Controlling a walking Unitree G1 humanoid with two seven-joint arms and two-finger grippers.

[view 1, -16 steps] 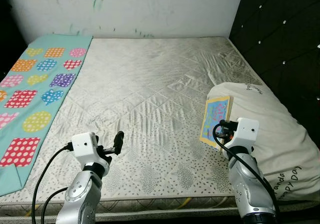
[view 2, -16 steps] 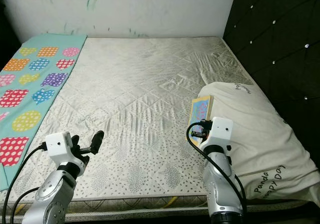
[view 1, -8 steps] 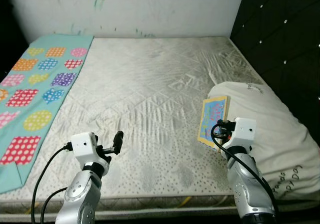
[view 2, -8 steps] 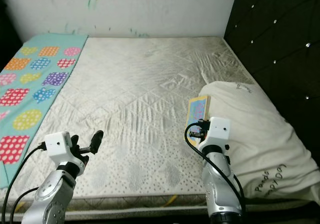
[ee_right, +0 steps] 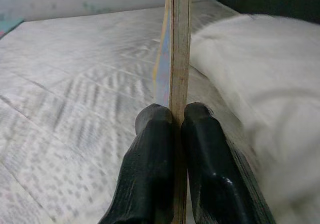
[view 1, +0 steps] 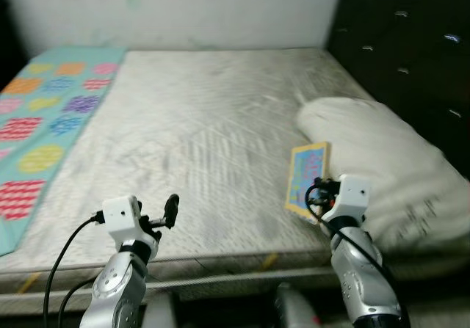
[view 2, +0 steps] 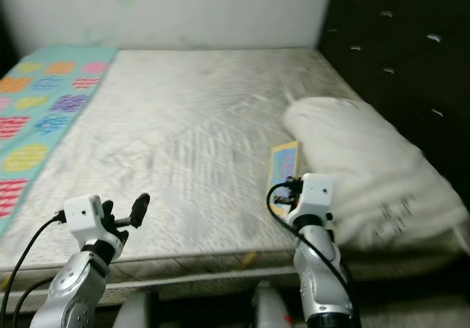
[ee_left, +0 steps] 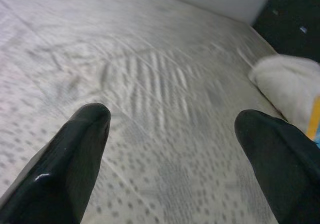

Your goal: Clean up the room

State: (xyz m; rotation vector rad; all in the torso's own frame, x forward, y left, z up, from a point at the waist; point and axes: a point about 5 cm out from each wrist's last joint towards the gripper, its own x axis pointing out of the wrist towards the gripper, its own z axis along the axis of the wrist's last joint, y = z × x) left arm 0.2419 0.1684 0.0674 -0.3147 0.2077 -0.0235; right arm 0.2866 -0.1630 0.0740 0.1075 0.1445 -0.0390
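**Robot backs off from the bed, board in hand**

Since a second ago the camera has drawn back and tipped down: the near edge of the pale quilted mattress [view 1: 205, 122] now sits higher in the head views, with dark floor below it, and the whole scene is blurred by the motion. Both arms keep the same pose relative to the robot.

The right gripper [ee_right: 172, 119] stays clamped on a thin wooden picture board with a yellow border and a blue, colourful face [view 1: 306, 175], its two black fingers [ee_right: 150, 154] pressed flat against either side of the board's lower edge. The board stands upright on edge over the mattress's near right part, just beside the big white pillow with printed lettering [view 1: 382, 159] that lies along the dark tufted headboard [view 1: 411, 42].

The left gripper [ee_left: 175, 134] hovers over the near left part of the mattress, fingers spread wide and holding nothing.

A turquoise blanket with bright patterned patches [view 1: 44, 108] lies along the mattress's far left side, well apart from both grippers.
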